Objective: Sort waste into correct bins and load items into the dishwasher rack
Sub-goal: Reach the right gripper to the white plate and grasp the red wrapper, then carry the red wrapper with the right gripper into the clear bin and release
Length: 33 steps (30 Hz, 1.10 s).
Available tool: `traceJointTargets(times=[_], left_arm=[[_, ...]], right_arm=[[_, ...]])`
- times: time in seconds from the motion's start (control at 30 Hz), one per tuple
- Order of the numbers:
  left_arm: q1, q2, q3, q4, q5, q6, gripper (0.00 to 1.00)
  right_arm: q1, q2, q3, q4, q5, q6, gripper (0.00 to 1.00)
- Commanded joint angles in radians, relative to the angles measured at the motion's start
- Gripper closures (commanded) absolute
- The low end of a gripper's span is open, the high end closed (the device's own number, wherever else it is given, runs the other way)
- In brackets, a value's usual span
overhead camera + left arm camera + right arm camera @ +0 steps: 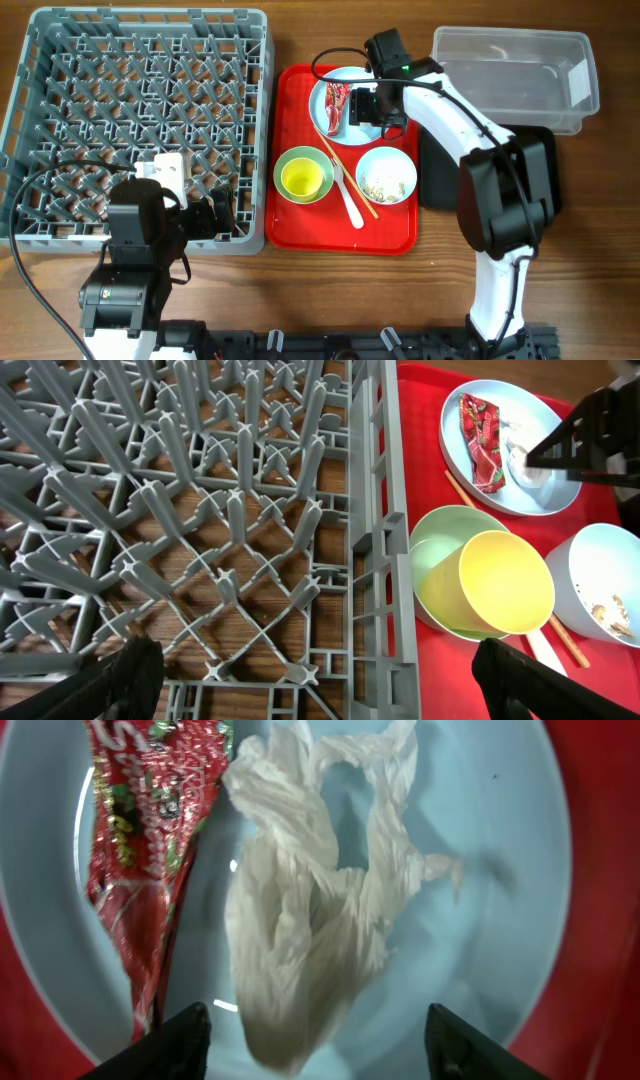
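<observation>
On the pale plate (500, 870) lie a crumpled white tissue (310, 920) and a red wrapper (140, 850). My right gripper (320, 1045) hangs just over the plate (322, 95), open, its fingers (170, 1045) on either side of the tissue's lower end without touching it. The left gripper (320, 680) is open and empty over the near right corner of the grey rack (370, 560). A yellow cup (305, 178) sits in the green bowl (285, 165). Crumbs (385, 185) lie in the blue bowl (400, 165). The fork (350, 200) and chopsticks (345, 170) lie between the bowls.
All the dishes rest on a red serving tray (300, 235) right of the rack (150, 18). A clear tub (510, 65) stands at the back right. A black tray (437, 170) lies right of the red tray, partly under my right arm.
</observation>
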Motion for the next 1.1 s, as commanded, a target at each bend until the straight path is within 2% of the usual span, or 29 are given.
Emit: traceJointTargets(times=[0.0, 0.13, 0.17, 0.2, 0.23, 0.37, 0.6, 0.73, 0.77, 0.8, 0.83, 0.87, 0.93, 1.07], left_arm=[[0.003, 0.002, 0.021, 0.003, 0.016, -0.009, 0.0], [0.003, 0.005, 0.021, 0.003, 0.016, -0.009, 0.0], [0.003, 0.005, 0.021, 0.003, 0.016, -0.009, 0.0], [0.003, 0.005, 0.021, 0.003, 0.016, -0.009, 0.0], [0.003, 0.005, 0.021, 0.002, 0.016, -0.009, 0.0], [0.003, 0.006, 0.021, 0.0, 0.016, -0.009, 0.0], [0.003, 0.006, 0.021, 0.0, 0.016, -0.009, 0.0], [0.003, 0.007, 0.021, 0.0, 0.016, -0.009, 0.0], [0.003, 0.008, 0.021, 0.0, 0.016, -0.009, 0.0], [0.003, 0.009, 0.021, 0.0, 0.016, -0.009, 0.0], [0.003, 0.01, 0.021, 0.0, 0.016, -0.009, 0.0], [0.003, 0.011, 0.021, 0.0, 0.016, -0.009, 0.0], [0.003, 0.012, 0.021, 0.0, 0.016, -0.009, 0.0], [0.003, 0.011, 0.021, -0.001, 0.016, -0.009, 0.0]], right_arm=[[0.008, 0.043, 0.008, 0.028, -0.018, 0.029, 0.37], [0.008, 0.047, 0.008, 0.027, -0.018, 0.03, 0.71], [0.008, 0.047, 0.008, 0.027, -0.018, 0.039, 0.82], [0.008, 0.047, 0.008, 0.024, -0.018, 0.055, 0.86], [0.008, 0.046, 0.008, 0.021, -0.019, 0.059, 0.94], [-0.003, -0.007, 0.009, -0.008, -0.026, 0.05, 0.96], [-0.121, -0.245, 0.009, -0.012, -0.003, 0.025, 0.95], [-0.227, -0.321, 0.009, -0.044, 0.087, 0.03, 0.89], [-0.264, -0.319, 0.008, -0.053, 0.09, 0.03, 0.54], [-0.28, -0.316, 0.007, -0.049, 0.082, 0.029, 0.37], [-0.291, -0.316, 0.007, -0.029, 0.079, 0.028, 0.16], [-0.298, -0.317, 0.007, -0.002, 0.078, 0.025, 0.08], [-0.304, -0.33, 0.009, 0.059, 0.039, 0.025, 0.02], [-0.272, -0.353, 0.009, 0.123, -0.26, 0.025, 0.02]])
